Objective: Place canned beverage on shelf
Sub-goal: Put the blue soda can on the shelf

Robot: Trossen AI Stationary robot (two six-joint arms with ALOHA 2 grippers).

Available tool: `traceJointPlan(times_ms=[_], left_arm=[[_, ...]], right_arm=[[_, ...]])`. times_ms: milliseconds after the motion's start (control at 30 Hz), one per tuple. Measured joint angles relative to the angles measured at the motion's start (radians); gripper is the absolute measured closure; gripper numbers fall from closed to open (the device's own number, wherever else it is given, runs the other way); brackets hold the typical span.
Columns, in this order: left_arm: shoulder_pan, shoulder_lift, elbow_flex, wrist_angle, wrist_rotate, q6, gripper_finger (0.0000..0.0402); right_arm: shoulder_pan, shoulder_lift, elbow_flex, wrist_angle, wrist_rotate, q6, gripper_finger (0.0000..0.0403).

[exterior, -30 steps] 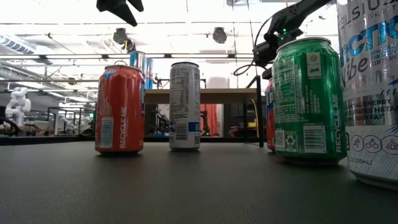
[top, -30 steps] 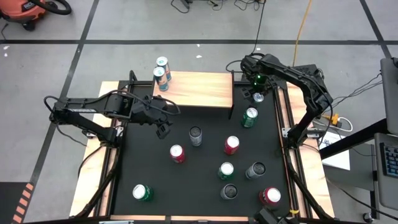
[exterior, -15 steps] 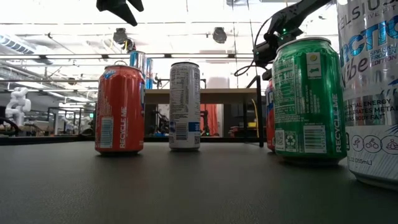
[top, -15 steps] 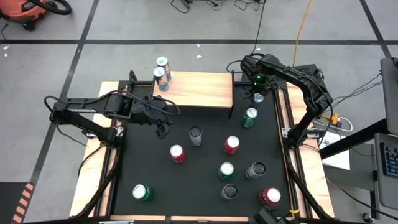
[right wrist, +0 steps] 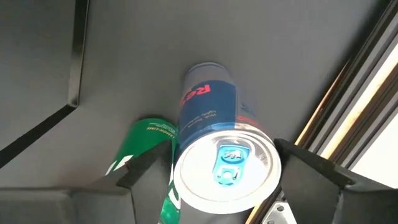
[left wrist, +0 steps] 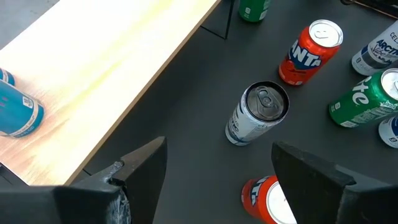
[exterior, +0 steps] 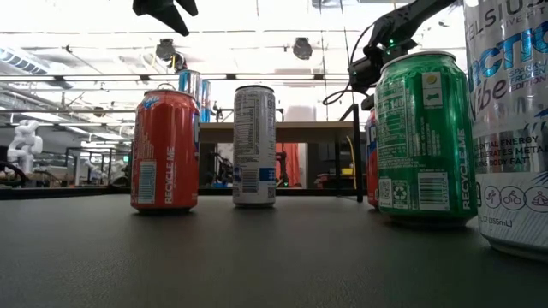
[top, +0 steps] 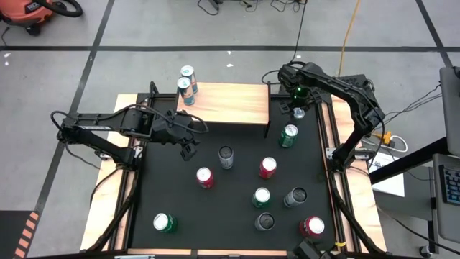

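The right end effector (right wrist: 227, 180) gripped a blue-and-silver slim can (right wrist: 217, 149) beside the light-wood shelf (top: 230, 103), which carried two blue cans (top: 186, 85). The left end effector (left wrist: 217, 174) hung wide open above and to the left of a silver can (left wrist: 256, 114) on the black surface (top: 215, 208).

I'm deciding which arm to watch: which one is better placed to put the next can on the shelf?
Right. The right gripper has its fingers either side of a blue can beside the shelf. The left gripper hangs open above the table, holding nothing.

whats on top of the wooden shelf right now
Two blue cans stand at the left end of the shelf; the rest of the board is bare. Nothing hides its top in the high view.
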Motion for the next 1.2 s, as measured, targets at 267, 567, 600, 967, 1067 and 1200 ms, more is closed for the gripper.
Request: traceJointPlan(times_ms=[267, 567, 600, 967, 1067, 1200], left_arm=[[0.000, 0.000, 0.000, 0.000, 0.000, 0.000, 0.0114], [0.000, 0.000, 0.000, 0.000, 0.000, 0.000, 0.0114], [0.000, 0.000, 0.000, 0.000, 0.000, 0.000, 0.0114], [0.000, 0.000, 0.000, 0.000, 0.000, 0.000, 0.0114], [0.000, 0.000, 0.000, 0.000, 0.000, 0.000, 0.0114], [0.000, 0.000, 0.000, 0.000, 0.000, 0.000, 0.0114]], right_arm=[[0.000, 0.003, 0.000, 0.023, 0.001, 0.005, 0.0145], [0.000, 0.003, 0.000, 0.049, 0.004, 0.032, 0.0151], [0.000, 0.003, 0.000, 0.049, 0.004, 0.037, 0.0151], [0.006, 0.003, 0.000, 0.053, 0.026, 0.005, 0.0151], [0.006, 0.003, 0.000, 0.044, 0.025, 0.010, 0.0151], [0.006, 0.003, -0.008, 0.033, 0.022, 0.022, 0.0151]])
